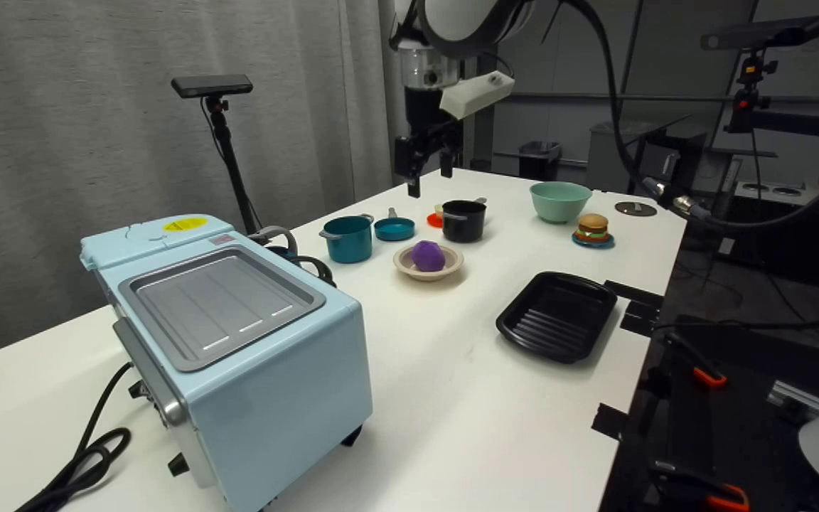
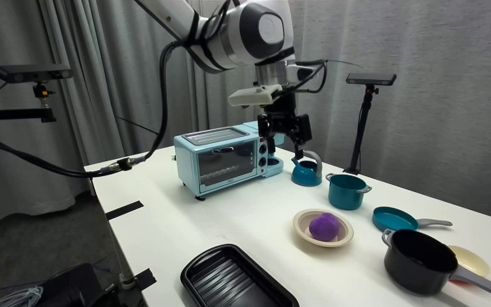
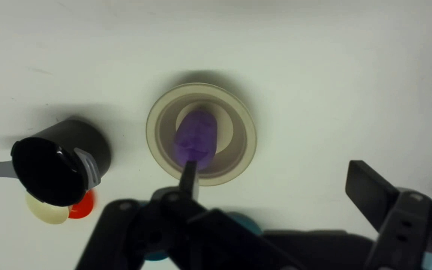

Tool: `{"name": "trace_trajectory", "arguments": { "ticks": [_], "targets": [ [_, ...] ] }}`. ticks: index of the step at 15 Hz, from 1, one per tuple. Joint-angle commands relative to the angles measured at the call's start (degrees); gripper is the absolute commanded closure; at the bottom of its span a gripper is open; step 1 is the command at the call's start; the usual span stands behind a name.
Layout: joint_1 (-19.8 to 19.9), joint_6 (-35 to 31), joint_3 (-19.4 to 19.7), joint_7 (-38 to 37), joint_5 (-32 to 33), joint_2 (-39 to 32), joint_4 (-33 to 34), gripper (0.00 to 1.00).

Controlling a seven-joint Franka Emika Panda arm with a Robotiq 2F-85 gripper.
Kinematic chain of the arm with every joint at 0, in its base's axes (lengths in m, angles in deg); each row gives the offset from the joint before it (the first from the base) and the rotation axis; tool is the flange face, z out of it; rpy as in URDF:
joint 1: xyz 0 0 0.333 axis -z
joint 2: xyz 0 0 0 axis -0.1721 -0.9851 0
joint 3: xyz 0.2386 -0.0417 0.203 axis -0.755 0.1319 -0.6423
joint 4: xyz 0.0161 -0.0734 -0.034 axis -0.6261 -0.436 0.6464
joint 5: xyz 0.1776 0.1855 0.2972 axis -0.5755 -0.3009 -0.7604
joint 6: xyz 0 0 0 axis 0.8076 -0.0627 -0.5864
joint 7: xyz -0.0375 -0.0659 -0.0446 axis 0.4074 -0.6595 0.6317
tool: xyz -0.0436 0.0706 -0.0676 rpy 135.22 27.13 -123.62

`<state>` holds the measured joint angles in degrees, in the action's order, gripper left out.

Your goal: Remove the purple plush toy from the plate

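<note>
The purple plush toy [image 1: 428, 256] sits in the round pale plate [image 1: 429, 276], which has a raised rim. Both also show in an exterior view, the toy [image 2: 324, 227] inside the plate [image 2: 298, 226]. My gripper [image 1: 430, 182] is open and empty, held well above the table. It also shows in an exterior view [image 2: 285, 153]. In the wrist view my gripper [image 3: 275, 165] has its fingers wide apart. The left fingertip overlaps the near end of the toy [image 3: 197, 137] and the near rim of the plate [image 3: 252, 135], but it is higher up, not touching.
A teal pot [image 1: 349, 240], a teal pan [image 1: 394, 228] and a black pot [image 1: 463, 220] stand close to the plate. A light-blue toaster oven [image 1: 278, 355], a teal kettle [image 2: 306, 175], a black ridged tray [image 1: 559, 316], a mint bowl [image 1: 559, 201] and a toy burger [image 1: 592, 229] also stand on the table.
</note>
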<state>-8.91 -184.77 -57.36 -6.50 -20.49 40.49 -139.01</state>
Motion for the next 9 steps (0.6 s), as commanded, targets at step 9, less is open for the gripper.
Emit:
{"name": "trace_trajectory", "arguments": {
  "ticks": [9],
  "targets": [
    [0.6, 0.5, 5.0, 1.2, -0.7, -23.7, 16.3, 0.0]
  ]
}}
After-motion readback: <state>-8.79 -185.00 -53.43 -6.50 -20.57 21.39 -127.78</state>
